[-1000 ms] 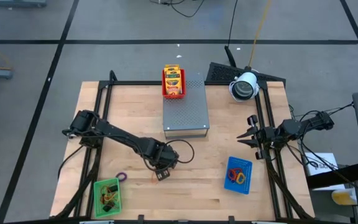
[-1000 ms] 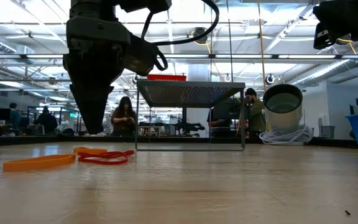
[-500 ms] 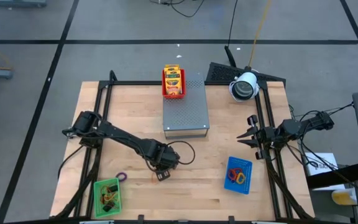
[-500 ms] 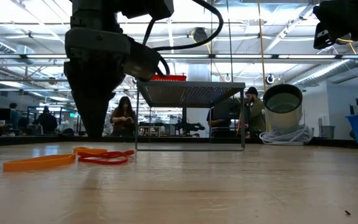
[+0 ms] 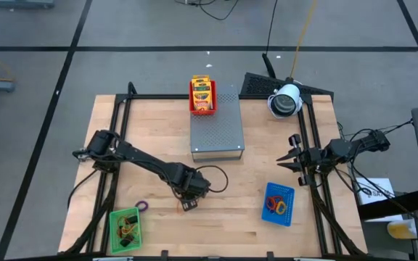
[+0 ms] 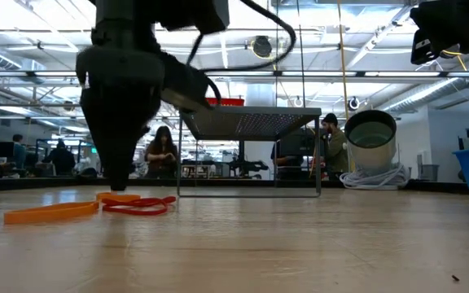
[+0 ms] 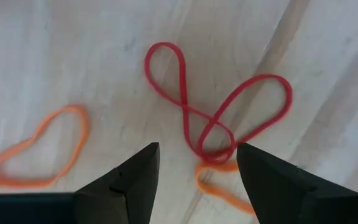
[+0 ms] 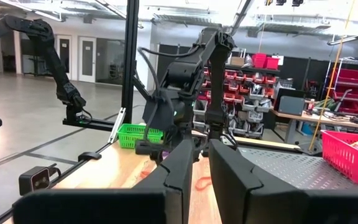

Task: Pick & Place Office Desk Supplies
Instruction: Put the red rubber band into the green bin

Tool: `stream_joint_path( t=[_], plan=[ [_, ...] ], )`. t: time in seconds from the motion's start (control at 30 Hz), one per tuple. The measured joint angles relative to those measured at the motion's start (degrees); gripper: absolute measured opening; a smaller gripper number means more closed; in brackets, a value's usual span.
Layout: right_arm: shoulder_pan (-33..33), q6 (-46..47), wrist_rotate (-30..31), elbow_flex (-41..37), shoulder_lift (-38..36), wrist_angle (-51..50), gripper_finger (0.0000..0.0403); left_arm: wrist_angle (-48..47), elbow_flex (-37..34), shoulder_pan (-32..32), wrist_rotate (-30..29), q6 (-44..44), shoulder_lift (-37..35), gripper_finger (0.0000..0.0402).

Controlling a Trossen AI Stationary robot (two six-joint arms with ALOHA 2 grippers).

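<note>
A red rubber band (image 7: 216,118), twisted into a figure eight, lies flat on the wooden table (image 5: 231,225). One orange band (image 7: 36,149) lies beside it, and another orange band (image 7: 219,186) lies partly under its near loop. My left gripper (image 7: 197,168) points straight down just above them. It is open, with a finger on either side of the red band's lower loop, touching nothing. In the low view the left gripper (image 6: 119,183) hangs close over the bands (image 6: 141,205). My right gripper (image 5: 290,161) waits at the table's right edge, with nothing between its fingers.
A green tray (image 5: 125,228) stands at the near left with a purple band (image 5: 142,206) beside it. A blue tray (image 5: 279,204) of bands stands near right. A grey perforated box (image 5: 217,127) carries a red tray of crayon packets (image 5: 202,95). A white cylinder (image 5: 285,100) sits far right.
My left gripper has sunk a little toward the rubber bands, staying open and pointing down. The bands have not moved.
</note>
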Motion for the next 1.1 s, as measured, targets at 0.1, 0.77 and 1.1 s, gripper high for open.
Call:
stream_joint_path(
  t=[0.1,0.77,1.1],
  plan=[
    [0.0,0.0,0.0,0.0,0.0,0.0,0.0045,-0.5,1.3,0.1,0.2,0.7,1.5,0.0225],
    [0.0,0.0,0.0,0.0,0.1,0.0,0.0045,-3.5,4.0,-0.2,3.1,0.2,5.4,0.0225],
    [0.0,0.0,0.0,0.0,0.1,0.0,0.0045,-5.7,3.9,-0.2,2.1,0.2,5.4,0.0224]
  ],
)
